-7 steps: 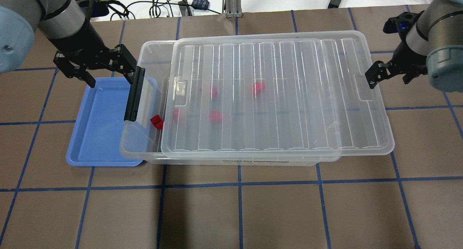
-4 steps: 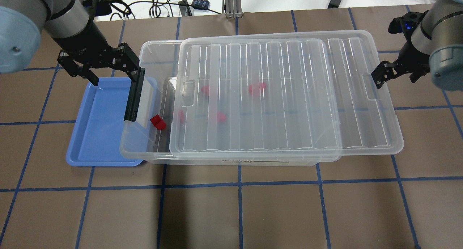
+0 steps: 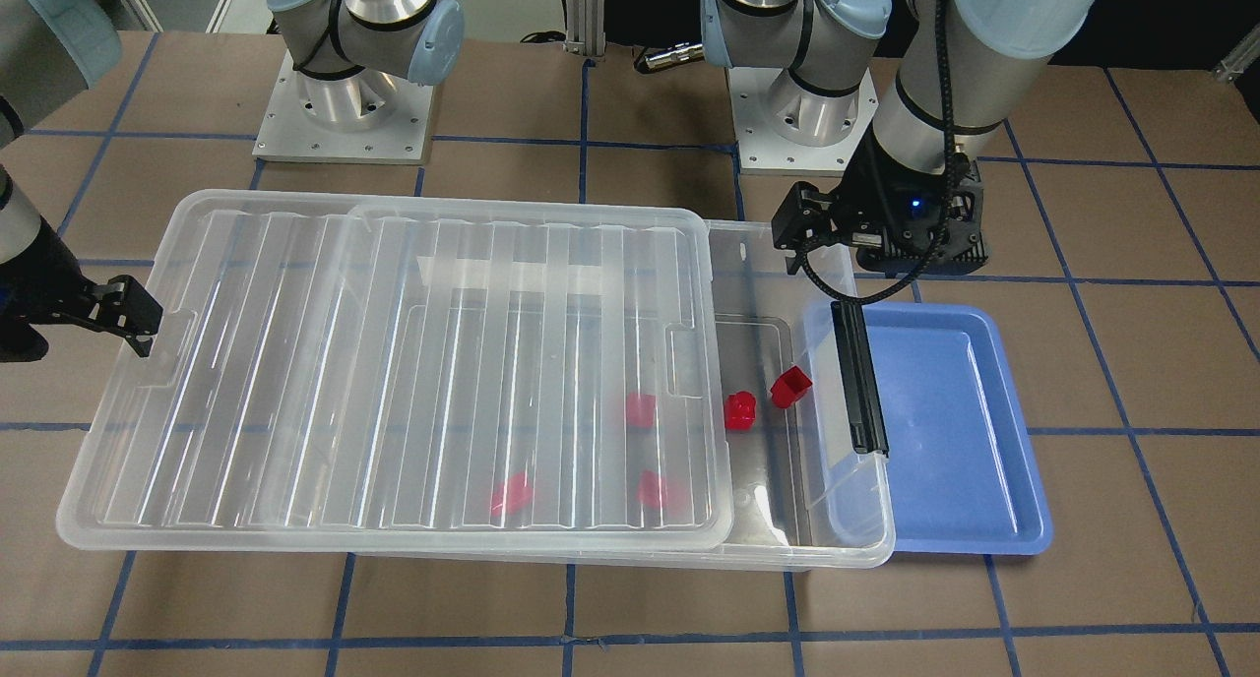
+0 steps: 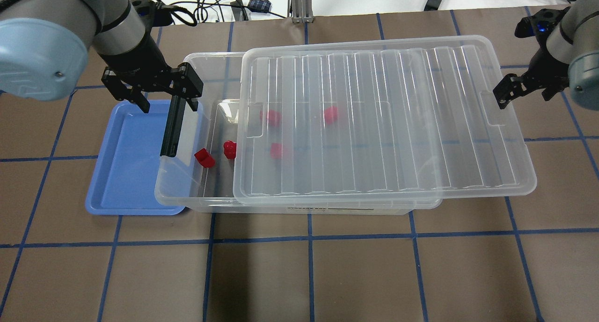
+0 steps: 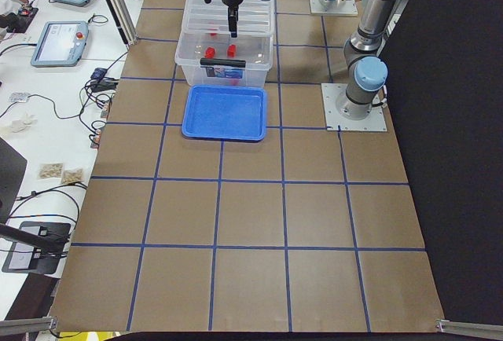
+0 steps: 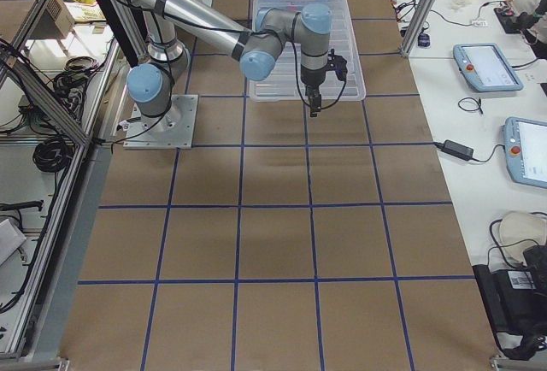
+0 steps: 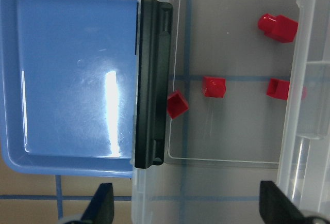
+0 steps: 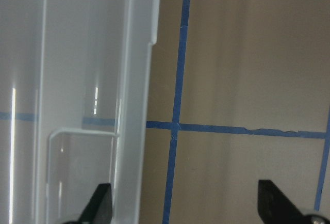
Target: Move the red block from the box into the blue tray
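Observation:
The clear box (image 4: 180, 191) has its ribbed lid (image 4: 374, 125) slid toward my right, so its left end is uncovered. A red block (image 4: 229, 149) with a stud lies there on the box floor, also in the left wrist view (image 7: 213, 86). Beside it lies a hollow red piece (image 4: 204, 158). Other red blocks show blurred under the lid. The blue tray (image 4: 126, 172) lies empty against the box's left end. My left gripper (image 4: 164, 95) is open above the black latch bar (image 4: 174, 125). My right gripper (image 4: 524, 90) is open, with the lid's right rim (image 8: 136, 105) between its fingers.
The lid overhangs the box on my right. Brown table with blue tape lines surrounds the box. Cables and a metal post (image 4: 299, 3) lie beyond the far edge. The arm bases (image 3: 345, 116) stand behind the box in the front-facing view.
The lid has slid further to my right with the right gripper, uncovering the studded red block. My left gripper has moved right, over the box's left end.

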Robot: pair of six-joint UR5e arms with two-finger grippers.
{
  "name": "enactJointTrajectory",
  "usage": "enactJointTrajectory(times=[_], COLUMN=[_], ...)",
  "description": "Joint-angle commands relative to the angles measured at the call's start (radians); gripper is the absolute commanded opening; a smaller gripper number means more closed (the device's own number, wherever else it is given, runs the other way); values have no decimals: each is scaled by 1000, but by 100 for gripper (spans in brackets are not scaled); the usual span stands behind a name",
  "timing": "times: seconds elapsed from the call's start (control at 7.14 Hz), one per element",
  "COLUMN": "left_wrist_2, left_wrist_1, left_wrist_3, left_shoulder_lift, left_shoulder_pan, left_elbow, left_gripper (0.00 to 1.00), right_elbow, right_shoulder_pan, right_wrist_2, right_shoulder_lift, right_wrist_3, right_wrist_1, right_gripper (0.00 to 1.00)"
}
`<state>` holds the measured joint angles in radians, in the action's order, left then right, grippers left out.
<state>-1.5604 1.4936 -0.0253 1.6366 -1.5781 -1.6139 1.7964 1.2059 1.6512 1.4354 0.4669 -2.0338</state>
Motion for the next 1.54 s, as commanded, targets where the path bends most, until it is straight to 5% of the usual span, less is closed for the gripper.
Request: enactJointTrajectory(times=[0.0, 0.7, 1.4], left_wrist_2=[2, 11, 11], left_wrist_1=[-96, -301, -325], left_wrist_3=[-11, 1, -2], left_shoulder_lift=[5, 78, 144], left_shoulder_pan=[-16, -43, -45], left_elbow=[-72, -188, -215], left_gripper=[100, 93, 78], right_elbow=[-8, -11, -11], right_shoulder_pan=[-37, -52, -77], right_wrist_2=[-2, -1, -2], right_shoulder_lift=[-6, -6, -6], right_wrist_3=[31, 39, 53], right_wrist_1=[3, 3, 3], right_gripper=[100, 100, 100])
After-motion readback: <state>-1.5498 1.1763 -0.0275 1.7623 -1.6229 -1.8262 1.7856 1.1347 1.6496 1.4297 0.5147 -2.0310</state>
